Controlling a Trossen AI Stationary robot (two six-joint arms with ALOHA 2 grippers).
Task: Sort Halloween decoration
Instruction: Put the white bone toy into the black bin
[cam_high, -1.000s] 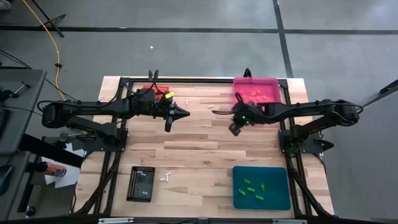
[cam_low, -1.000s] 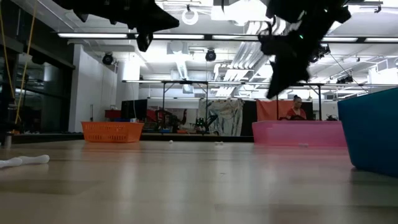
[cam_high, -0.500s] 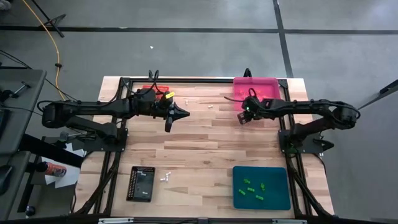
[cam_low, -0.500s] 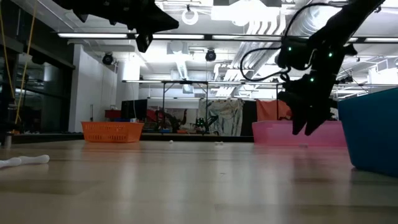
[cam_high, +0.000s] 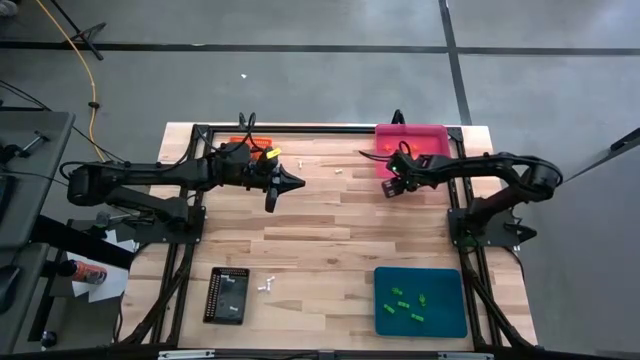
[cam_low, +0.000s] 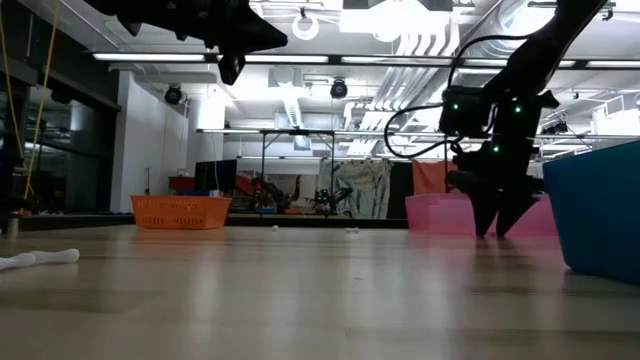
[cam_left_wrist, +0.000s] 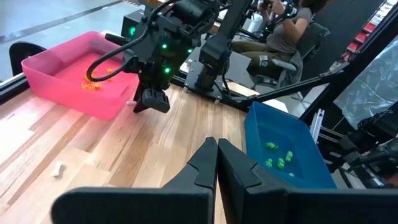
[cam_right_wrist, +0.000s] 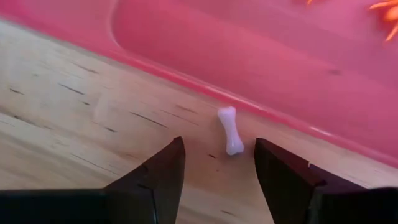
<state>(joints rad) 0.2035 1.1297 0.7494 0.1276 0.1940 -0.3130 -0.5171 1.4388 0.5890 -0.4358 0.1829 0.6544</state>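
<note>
A small white bone-shaped trinket (cam_right_wrist: 229, 129) lies flat on the wood, right beside the foot of the pink tray's near wall (cam_right_wrist: 261, 93). My right gripper (cam_right_wrist: 217, 146) points down over it, open, with one finger on either side of the bone and touching nothing. In the high view my right gripper (cam_high: 390, 187) stands at the near left corner of the pink tray (cam_high: 440, 135), which holds orange trinkets (cam_high: 408, 150). My left gripper (cam_high: 297, 182) hangs shut and empty above the table's far middle. More white trinkets (cam_high: 301, 159) (cam_high: 339, 171) lie on the wood between the arms.
A teal tray (cam_high: 445, 315) with green trinkets (cam_high: 408, 305) stands at the near right. A black tray (cam_high: 226, 294) stands at the near left with a white trinket (cam_high: 266, 286) beside it. An orange tray (cam_high: 243, 141) sits at the far left, partly under my left arm.
My right gripper has gone down and toward the table's far edge, up to the pink tray's near left corner. It has tipped from slanting to pointing nearly straight down, and its fingers have opened. My left arm has kept still.
</note>
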